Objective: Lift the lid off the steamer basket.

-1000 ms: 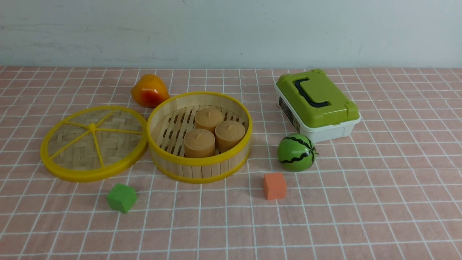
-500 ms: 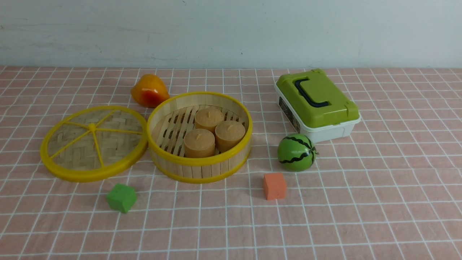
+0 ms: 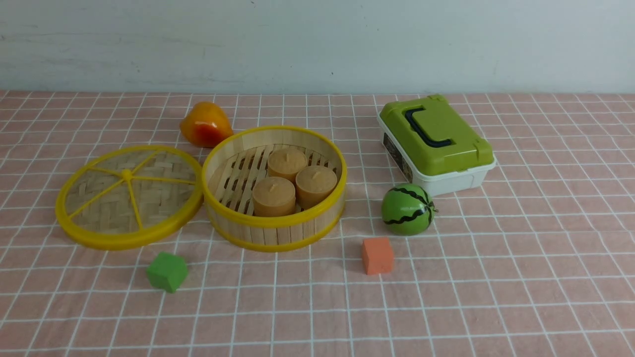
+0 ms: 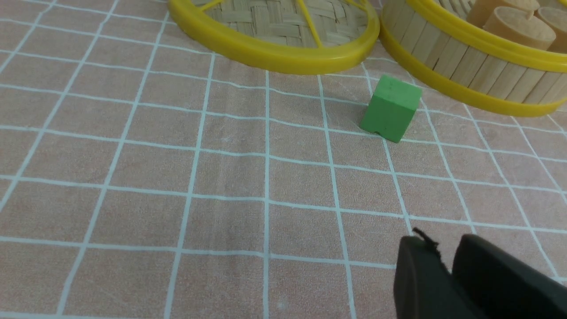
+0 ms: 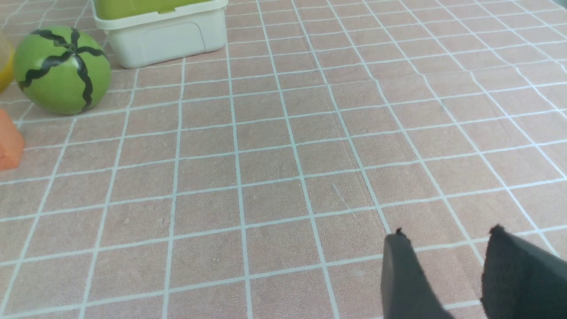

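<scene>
The lid, a woven bamboo disc with a yellow rim and spokes, lies flat on the checked cloth just left of the steamer basket, its rim touching or nearly touching the basket's wall. The basket is uncovered and holds three tan cylinders. Neither gripper shows in the front view. In the left wrist view my left gripper is partly open and empty over bare cloth, well short of the lid and basket. In the right wrist view my right gripper is open and empty over bare cloth.
A green cube sits in front of the lid, also in the left wrist view. An orange cube and a toy watermelon lie right of the basket. A white box with a green top stands behind them. An orange-yellow fruit lies behind the basket.
</scene>
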### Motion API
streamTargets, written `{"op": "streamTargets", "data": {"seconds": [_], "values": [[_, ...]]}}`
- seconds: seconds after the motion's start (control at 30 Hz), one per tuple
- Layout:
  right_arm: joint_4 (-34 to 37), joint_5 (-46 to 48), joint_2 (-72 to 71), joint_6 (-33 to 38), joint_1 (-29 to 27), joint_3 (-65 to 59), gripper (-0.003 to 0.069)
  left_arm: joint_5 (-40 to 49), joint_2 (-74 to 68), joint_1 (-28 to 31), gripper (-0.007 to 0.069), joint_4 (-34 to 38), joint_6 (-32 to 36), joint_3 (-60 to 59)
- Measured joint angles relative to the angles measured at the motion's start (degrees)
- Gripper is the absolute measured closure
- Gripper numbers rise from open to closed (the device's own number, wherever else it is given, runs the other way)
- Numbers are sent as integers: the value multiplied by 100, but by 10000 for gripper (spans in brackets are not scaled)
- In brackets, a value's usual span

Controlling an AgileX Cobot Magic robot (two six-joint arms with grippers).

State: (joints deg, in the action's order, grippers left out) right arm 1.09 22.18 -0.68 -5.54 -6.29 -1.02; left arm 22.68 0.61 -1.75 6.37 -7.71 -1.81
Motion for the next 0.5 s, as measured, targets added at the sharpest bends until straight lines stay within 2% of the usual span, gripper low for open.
{"op": "streamTargets", "data": {"seconds": [0.5], "values": [[0, 0, 0, 0, 0, 0, 418, 0, 0, 0, 495, 0, 0, 0]]}}
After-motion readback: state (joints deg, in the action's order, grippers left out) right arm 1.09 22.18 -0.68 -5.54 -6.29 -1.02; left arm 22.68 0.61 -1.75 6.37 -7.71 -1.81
